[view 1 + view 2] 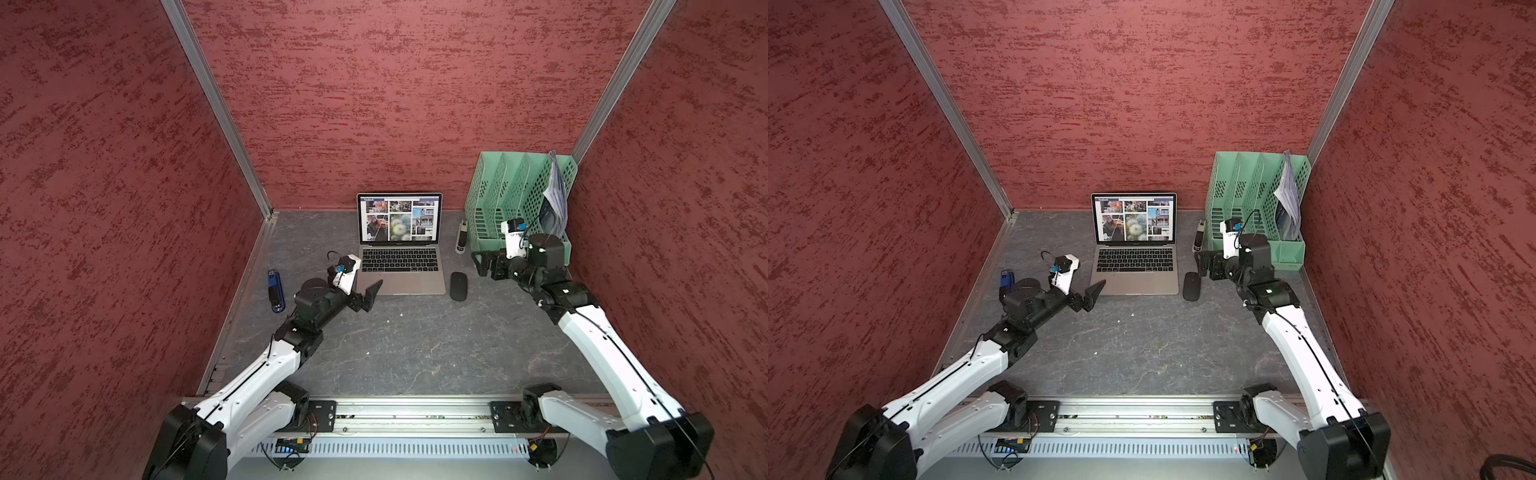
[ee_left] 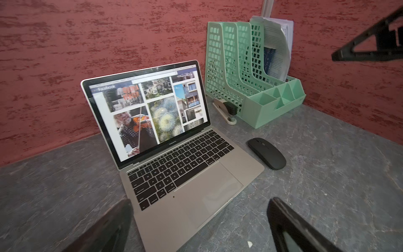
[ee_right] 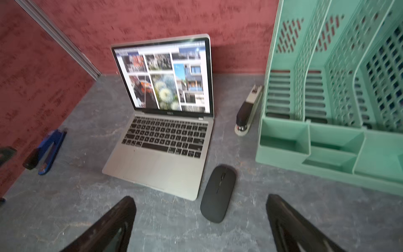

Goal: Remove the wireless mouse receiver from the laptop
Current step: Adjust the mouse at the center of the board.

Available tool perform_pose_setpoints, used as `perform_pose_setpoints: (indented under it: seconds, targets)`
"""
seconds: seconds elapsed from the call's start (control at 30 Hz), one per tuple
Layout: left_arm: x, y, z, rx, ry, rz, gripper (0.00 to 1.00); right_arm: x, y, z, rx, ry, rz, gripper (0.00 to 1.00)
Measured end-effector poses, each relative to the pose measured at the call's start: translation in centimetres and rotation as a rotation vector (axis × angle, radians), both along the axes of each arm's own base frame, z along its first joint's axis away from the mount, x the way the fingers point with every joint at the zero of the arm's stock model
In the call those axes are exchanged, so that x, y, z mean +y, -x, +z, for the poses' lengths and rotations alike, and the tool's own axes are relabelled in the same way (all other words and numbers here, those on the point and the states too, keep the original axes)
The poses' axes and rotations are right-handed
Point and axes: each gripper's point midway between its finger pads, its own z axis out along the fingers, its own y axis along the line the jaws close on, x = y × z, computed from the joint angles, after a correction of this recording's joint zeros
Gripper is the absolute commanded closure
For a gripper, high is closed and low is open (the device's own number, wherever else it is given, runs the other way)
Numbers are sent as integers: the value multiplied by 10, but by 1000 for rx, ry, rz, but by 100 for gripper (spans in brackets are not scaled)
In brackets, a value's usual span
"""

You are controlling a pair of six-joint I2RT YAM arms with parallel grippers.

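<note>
top views, laptop: slim silver-grey shell, black keys, lid up, photo grid lit; stands on the grey veined tabletop.
top views, left gripper: black wedge fingers spread, nothing between them, by the laptop's front left corner.
top views, right gripper: fingers spread, empty, in front of the green lattice organizer.
top views, mouse: flat matte black oval, just right of the laptop.
left wrist, screen: sharp only here; a violin player's photo reads clearly.
left wrist, wireless mouse receiver: not made out on any laptop edge; a tiny dark speck sits on the palm rest beside the trackpad, cannot tell if that is it.
right wrist, focus: blurred.
right wrist, stapler: grey and black, between laptop and organizer.
right wrist, blue-and-black stapler: by the red wall, well apart from the laptop.
</note>
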Motion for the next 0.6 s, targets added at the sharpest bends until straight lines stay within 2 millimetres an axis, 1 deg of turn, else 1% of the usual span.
perform_pose_setpoints:
  seconds: [0.07, 0.13, 0.2, 0.27, 0.33, 0.43, 0.6]
  targets:
    - [2, -2, -3, 22, -6, 33, 0, 9, 3, -38, 130, 57, -5, 2]
    - [2, -1, -7, 39, -16, 56, 0, 23, 12, -76, 259, 143, 3, 2]
    - [0, -1, -12, 55, -30, 68, 0, 32, 18, -100, 353, 220, -2, 2]
    - [-2, -3, -18, 77, -46, 78, 0, 39, 15, -111, 404, 264, -25, 2]
    - [-2, -5, -26, 102, -68, 89, 0, 42, 3, -118, 427, 285, -71, 1]
    - [-1, -8, -34, 124, -87, 104, 0, 38, -7, -133, 456, 313, -138, 2]
    - [-1, -9, -38, 131, -101, 103, 0, 28, -17, -160, 499, 364, -232, 2]
